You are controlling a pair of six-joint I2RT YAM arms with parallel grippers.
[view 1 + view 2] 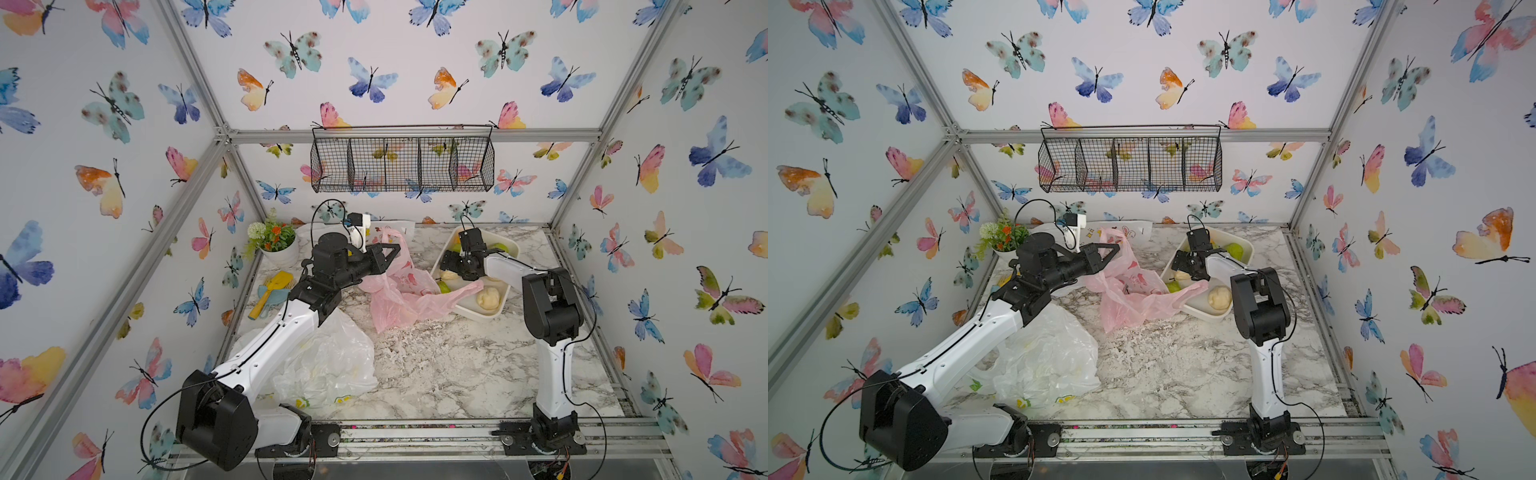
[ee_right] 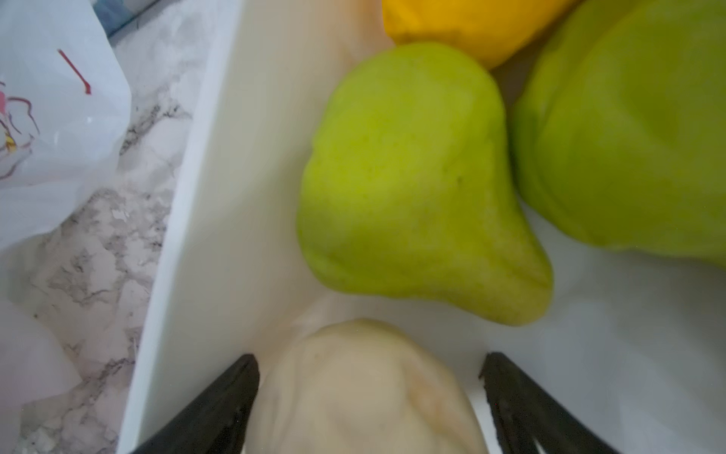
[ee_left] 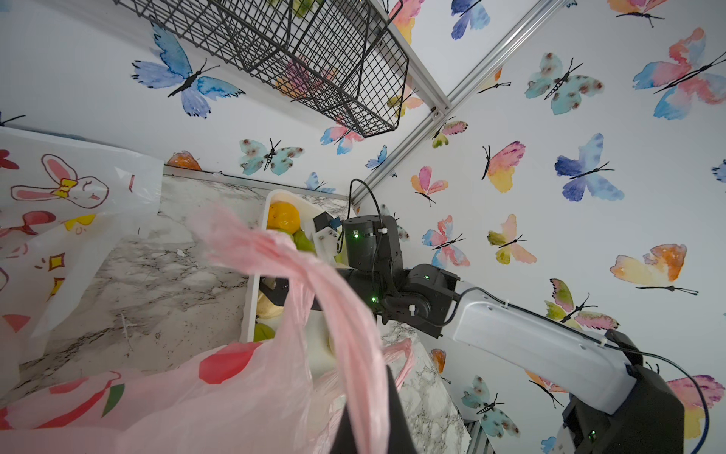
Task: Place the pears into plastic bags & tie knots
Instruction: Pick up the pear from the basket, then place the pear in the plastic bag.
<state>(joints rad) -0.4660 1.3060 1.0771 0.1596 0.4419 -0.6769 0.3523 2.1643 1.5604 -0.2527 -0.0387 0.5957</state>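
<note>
Early days, nothing tied: your left gripper (image 1: 392,249) clamps the pink bag (image 1: 399,303), your right gripper (image 2: 369,357) spreads around a cream pear (image 2: 353,405).

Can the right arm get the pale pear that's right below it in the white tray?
Probably yes. The right pincer is open and straddles the pale pear, with nothing between them. The tray wall and a green pear sit close, but look clear of it.
</note>
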